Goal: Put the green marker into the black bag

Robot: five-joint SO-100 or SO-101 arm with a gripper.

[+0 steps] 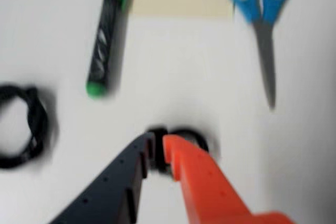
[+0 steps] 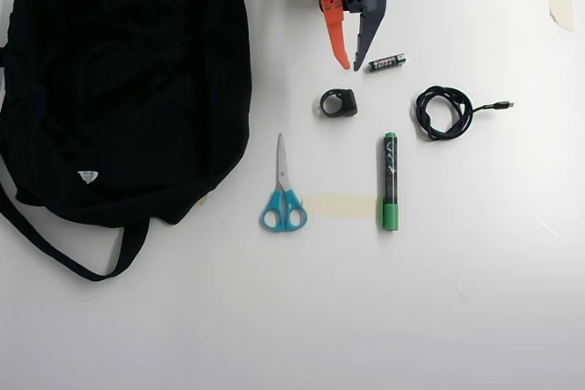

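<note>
In the overhead view alone: black bag [image 2: 119,79], battery [image 2: 387,63].

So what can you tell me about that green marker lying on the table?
The green marker is a slim pen with a black barrel bearing white writing, a bright green cap at one end and a small green tip at the other. It looks like plastic. It lies flat on the white table, capped, cap end beside a strip of beige tape. Nothing grips it; the gripper is apart from it.

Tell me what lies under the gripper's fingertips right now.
In the wrist view, a small black ring-shaped object lies on the white table just beyond the gripper; the black and orange fingers cover part of it.
</note>
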